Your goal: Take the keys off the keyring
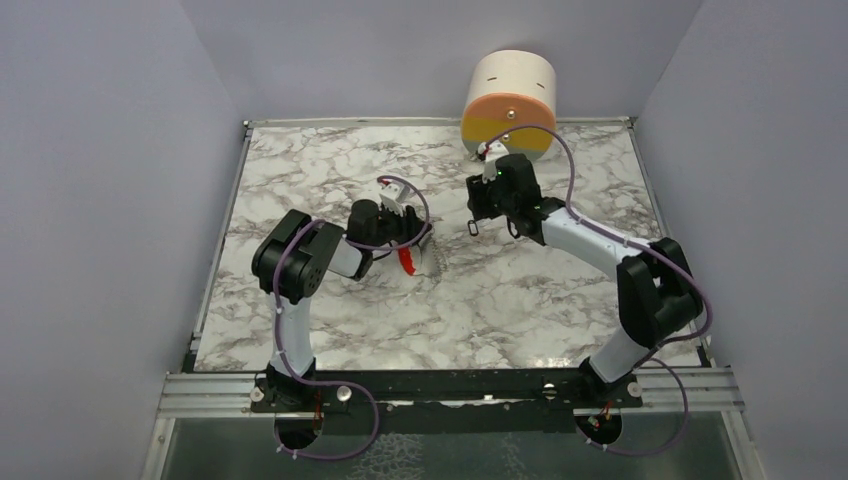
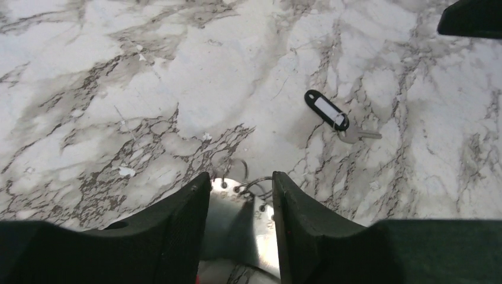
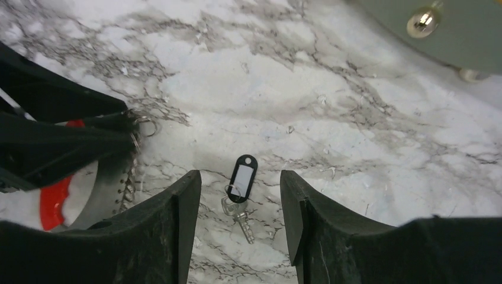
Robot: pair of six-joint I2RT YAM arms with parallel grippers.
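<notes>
The black fingers [image 2: 183, 225] of the left gripper [image 2: 241, 180] stand apart with nothing pinched between them. A silvery metal plate with a row of small holes [image 2: 237, 231] lies face-up on the white marble-patterned tabletop [image 1: 300, 170] under their gap. The plate is wider than the gap, so both fingers cover its sides. A bright red curved plastic piece [image 3: 53, 201] is tucked beneath these fingers against the plate. The plate's jagged, chain-like edge [image 3: 125, 183] shows just below the tips. Thin wire loops [image 2: 256, 182] rise from the holes just past the fingertips, and one small wire ring [image 3: 145, 125] sits right at the tips.

The black fingers [image 3: 302, 225] of the right gripper [image 3: 240, 173] are also spread and hold nothing. In their gap a black oval plastic tag with a white label insert [image 3: 241, 176] lies on the tabletop. A tiny metal ring [image 3: 229, 192] joins it to a short silver key [image 3: 243, 223], which points back toward the gripper. The label is too small for me to make out any writing. The tag and key are well apart from the plate, ahead and right of the left fingers.

Farthest, beyond and right of the right fingers, stands a cream cylinder with an orange-and-yellow face and a small metal knob [image 1: 510, 95].
</notes>
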